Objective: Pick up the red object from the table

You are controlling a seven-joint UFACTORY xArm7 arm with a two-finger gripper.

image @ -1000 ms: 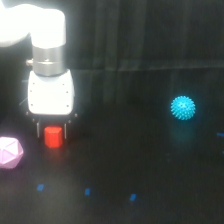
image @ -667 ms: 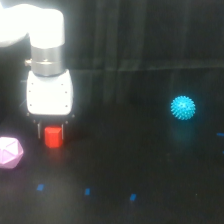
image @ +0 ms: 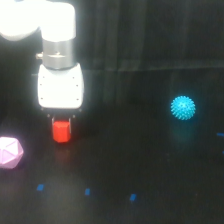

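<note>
The red object point(image: 62, 131) is a small bright red block directly under my white gripper body, at the exterior view's left. Its top sits between the short dark fingers. My gripper point(image: 62, 120) is shut on the red block and holds it just above the black table point(image: 130, 160). The fingertips are mostly hidden against the dark background.
A pale pink polyhedron point(image: 10, 151) lies on the table at the exterior view's far left, below and beside the gripper. A spiky cyan ball point(image: 183, 108) sits at the exterior view's right. Small blue marks point(image: 87, 191) dot the table's near part.
The gripper has moved a little toward the exterior view's right and upward, and the red block has moved with it, away from the pink polyhedron.
</note>
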